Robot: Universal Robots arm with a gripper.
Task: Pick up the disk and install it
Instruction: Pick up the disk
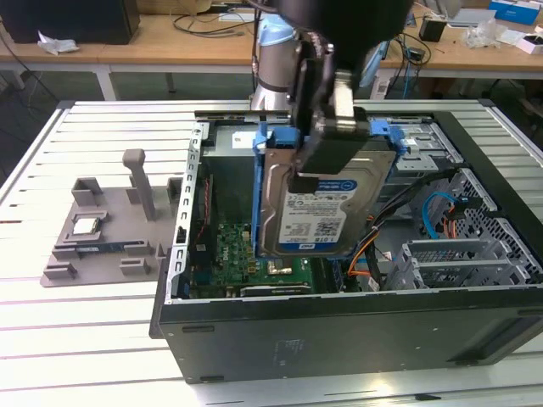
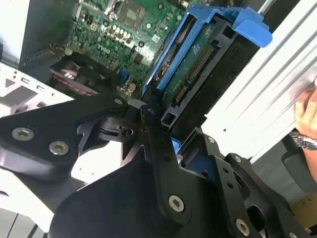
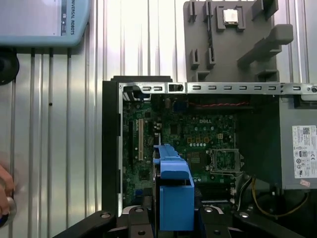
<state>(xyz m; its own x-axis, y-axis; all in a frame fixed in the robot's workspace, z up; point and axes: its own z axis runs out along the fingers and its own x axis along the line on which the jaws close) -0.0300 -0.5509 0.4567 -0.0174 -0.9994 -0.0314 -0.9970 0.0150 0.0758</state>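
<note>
A ribbed aluminium table (image 1: 85,339) stands before wooden benches (image 1: 170,38). The arm hangs over an open black computer case (image 1: 339,339), its gripper (image 1: 335,140) clamped on the disk (image 1: 318,212), which is held on edge above the case's green motherboard (image 3: 198,139). The exterior view shows the disk's silver, labelled face in a blue plastic bracket. The second wrist view shows its circuit-board side. A grey moulded fixture (image 1: 102,246) lies beside the case.

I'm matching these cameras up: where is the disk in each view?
Exterior view: the disk hangs from the pincer, label showing, above the motherboard.
Second wrist view: the disk edge-on, circuit side showing, motherboard beyond.
First wrist view: the disk as a blue bracket edge over the motherboard.
Shared landmark: the green motherboard.
</note>
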